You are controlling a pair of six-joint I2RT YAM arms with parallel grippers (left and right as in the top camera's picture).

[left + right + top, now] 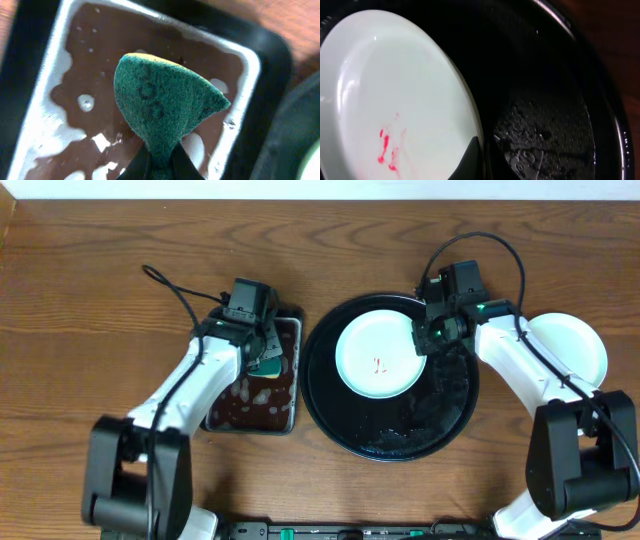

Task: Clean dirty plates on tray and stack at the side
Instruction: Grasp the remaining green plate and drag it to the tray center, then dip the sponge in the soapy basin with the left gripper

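A pale mint plate (378,356) with a red smear at its centre lies in the upper part of the round black tray (392,435). My right gripper (424,338) is shut on the plate's right rim; the right wrist view shows the plate (385,95) with one finger over its edge (481,157) and wet black tray floor (545,135) beside it. A clean pale plate (572,348) lies on the table right of the tray. My left gripper (262,358) is shut on a teal sponge (160,100), held above the brown liquid.
A small rectangular metal-rimmed tray (288,420) of brown liquid (90,65) stands left of the black tray, almost touching it. Both arms reach in from the table's front edge. A black cable loops at the upper left (160,280).
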